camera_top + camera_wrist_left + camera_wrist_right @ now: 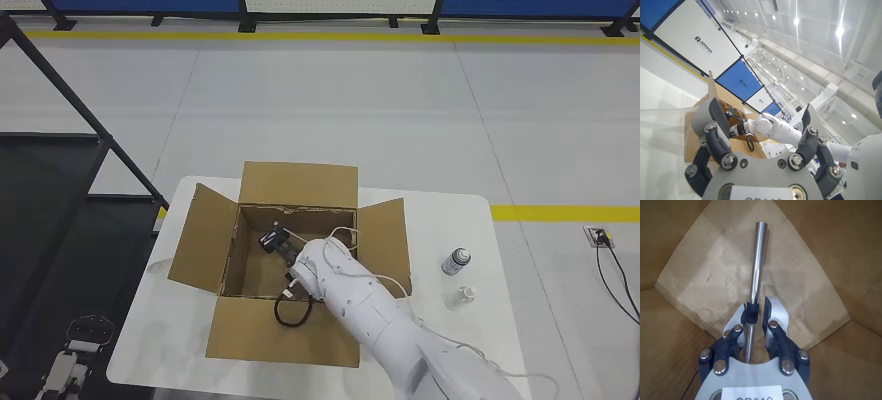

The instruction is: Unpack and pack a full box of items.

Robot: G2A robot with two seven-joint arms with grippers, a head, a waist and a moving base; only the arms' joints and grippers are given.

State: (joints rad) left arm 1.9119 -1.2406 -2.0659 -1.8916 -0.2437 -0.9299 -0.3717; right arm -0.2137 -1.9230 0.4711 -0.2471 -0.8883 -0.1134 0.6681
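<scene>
Since the right gripper (pixel 758 307) is sunk deep in the open cardboard box (pixel 283 345), its wrist looks along the carton's bare floor; a polished metal rod (pixel 757 262) runs lengthwise between its jaws, one part reaching past the fingertips toward a corner of the box; one pad (pixel 751 313) lies against the rod while the other stands just off it, so the jaws are narrowly apart, not clamped; whether the rod rests on the cardboard or hangs above it cannot be told. That slim gap suits a thin, slick bar; only a small closing would seize it, and a hold so near the middle would probably keep the rod balanced. A capped can (pixel 456 262) and a clear bottle (pixel 460 297) stand close together on the white table (pixel 440 215), to the robot's right of the box, likely items already unpacked; the left gripper (pixel 761 108) hangs beside the table, tilted upward, fingers spread wide on nothing, presumably kept clear so one arm has the box to itself.
</scene>
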